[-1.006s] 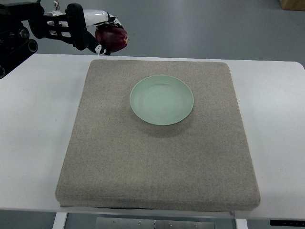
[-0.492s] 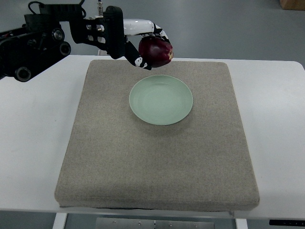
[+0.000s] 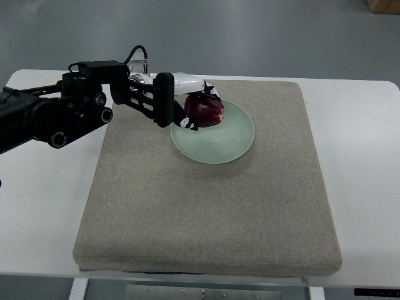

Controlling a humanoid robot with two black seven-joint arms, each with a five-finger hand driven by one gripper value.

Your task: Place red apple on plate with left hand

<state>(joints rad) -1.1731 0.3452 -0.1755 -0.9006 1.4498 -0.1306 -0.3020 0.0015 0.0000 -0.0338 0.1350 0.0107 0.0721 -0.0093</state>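
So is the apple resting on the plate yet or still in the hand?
Still in the hand: the left hand is wrapped around the red apple over the green plate's left rim. Whether it touches the plate, cannot tell.

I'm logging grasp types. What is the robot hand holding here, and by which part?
The left robot hand holds the red apple, its fingers wrapped around the apple's left side and top, over the plate.

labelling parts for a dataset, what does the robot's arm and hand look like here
Only the left arm shows: black, blocky segments with round joint caps and silver bolts, and a thin black cable looping above the wrist. The left hand has a glossy white back, a black frame and black-and-white fingers.
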